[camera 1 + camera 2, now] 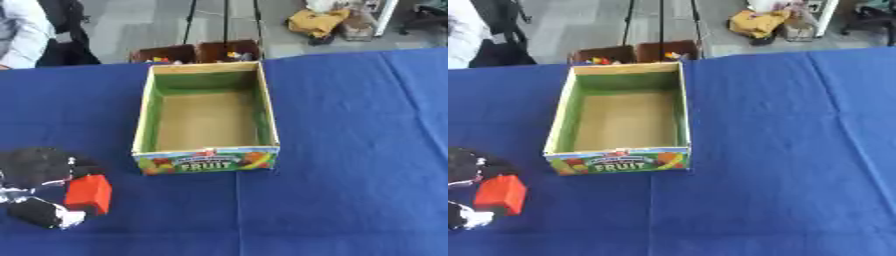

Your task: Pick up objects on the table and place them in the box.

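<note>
Nearest the camera, at lower left, the left hand [39, 185] comes in from the view's left edge, black w/ silver bits, its fingers [44, 214] curled round a red block [89, 193]; thumb side sits below and left of the block, the other fingers above it, so the block is pinched between them. Can't tell whether the block rests on the cloth or is just clear of it. Then by size: the surface [350, 150] is covered w/ a blue cloth that fills nearly the whole frame, w/ a few faint creases running down the right half. The box [268, 107] stands upright at centre, well apart from the hand and block, up and to their right; it's an open-topped cardboard tray w/ green inner walls, a plain brown floor, and a printed front panel reading "FRUIT" w/ fruit pictures. Nothing shows inside it. Beyond the far edge of the surface, just behind the box, two dark brown bins [197, 52] sit on the floor w/ small coloured bits in them, too small to make out. Further back on the right lies a yellow bundle [317, 21] of cloth on the grey floor. Right hand shows in neither view.
</note>
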